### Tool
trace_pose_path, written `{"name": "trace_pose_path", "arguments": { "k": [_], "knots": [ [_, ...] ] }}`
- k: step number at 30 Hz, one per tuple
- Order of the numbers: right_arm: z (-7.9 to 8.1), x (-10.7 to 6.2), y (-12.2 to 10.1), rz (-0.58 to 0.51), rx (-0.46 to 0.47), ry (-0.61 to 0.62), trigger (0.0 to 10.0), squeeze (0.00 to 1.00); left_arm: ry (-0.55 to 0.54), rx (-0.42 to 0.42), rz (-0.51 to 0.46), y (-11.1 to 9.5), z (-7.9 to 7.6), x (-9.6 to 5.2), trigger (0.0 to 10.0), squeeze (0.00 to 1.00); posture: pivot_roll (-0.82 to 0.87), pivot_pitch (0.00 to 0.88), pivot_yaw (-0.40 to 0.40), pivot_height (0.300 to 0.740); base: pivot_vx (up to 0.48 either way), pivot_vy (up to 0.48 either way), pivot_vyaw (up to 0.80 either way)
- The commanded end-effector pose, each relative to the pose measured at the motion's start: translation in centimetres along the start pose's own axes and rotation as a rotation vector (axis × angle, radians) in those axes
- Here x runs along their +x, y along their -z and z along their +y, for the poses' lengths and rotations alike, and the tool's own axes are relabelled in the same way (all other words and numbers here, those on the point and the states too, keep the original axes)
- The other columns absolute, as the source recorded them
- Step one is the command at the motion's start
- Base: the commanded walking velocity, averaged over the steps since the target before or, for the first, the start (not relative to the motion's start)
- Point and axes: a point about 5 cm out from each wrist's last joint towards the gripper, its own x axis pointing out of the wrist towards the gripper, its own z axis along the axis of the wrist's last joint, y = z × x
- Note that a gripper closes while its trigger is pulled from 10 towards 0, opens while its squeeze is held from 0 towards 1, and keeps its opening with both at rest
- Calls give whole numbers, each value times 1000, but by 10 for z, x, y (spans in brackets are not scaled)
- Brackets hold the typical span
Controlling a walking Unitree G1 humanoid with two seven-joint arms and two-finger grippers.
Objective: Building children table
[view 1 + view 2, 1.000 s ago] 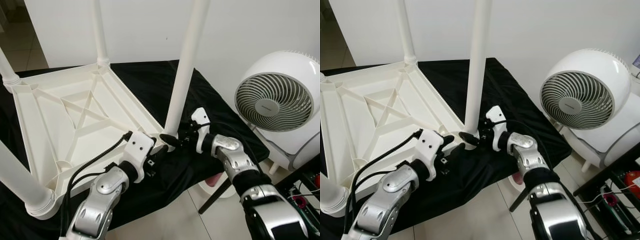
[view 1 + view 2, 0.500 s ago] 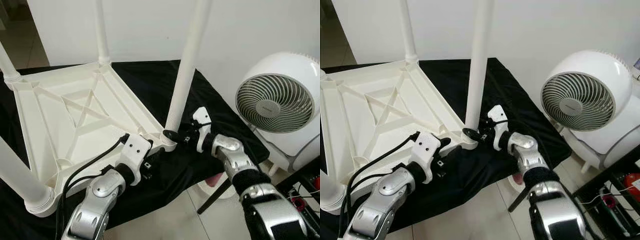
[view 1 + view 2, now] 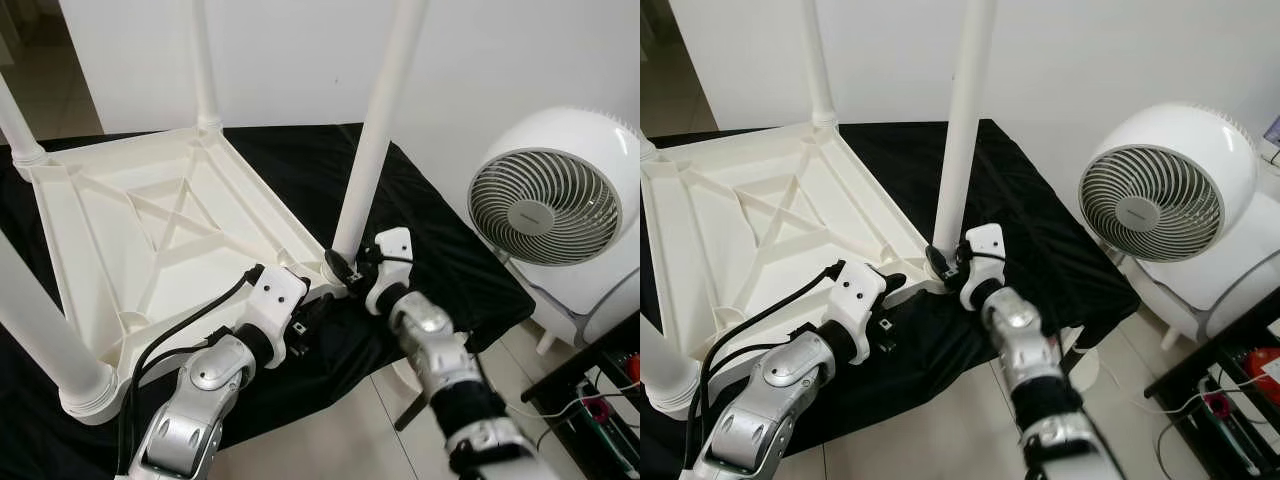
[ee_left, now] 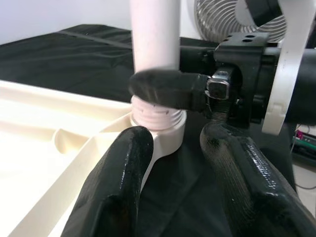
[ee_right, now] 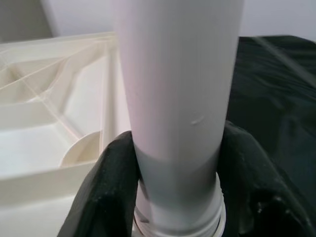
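Children's table (image 3: 150,230), inverted on black-draped bench (image 3: 440,260); near-corner leg (image 3: 372,150) clamped at base by right gripper (image 3: 345,272). Left gripper (image 4: 182,163), jaws apart, beside that corner. Fan (image 3: 550,200) off bench edge.

— Where do your head cameras look from?

— From above, you look forward and down on the upturned white plastic children's table (image 3: 150,240); both eyes share it and the round white fan (image 3: 1165,195).

— And your wrist cameras?

— Both sit very near the white tube leg (image 5: 177,98), facing it from different angles; your left one also catches the right tool (image 4: 168,89).
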Motion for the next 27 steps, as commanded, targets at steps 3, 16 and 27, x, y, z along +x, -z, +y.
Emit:
{"name": "trace_pose_path", "arguments": {
  "k": [3,16,27],
  "knots": [
    [-5,-10,16,83,15,163,0,0,-17,-1,-5,1,-2,4,10000,0,75,36,-98,740,0,0,0],
    [14,-22,10,83,32,105,8824,0,-21,-8,-5,0,0,8,10000,0,72,51,-99,740,0,0,0],
    [-5,-18,-5,7,-14,-126,10000,1000,-43,6,1,2,8,7,10000,0,55,49,-92,740,0,0,0]
  ]
}}
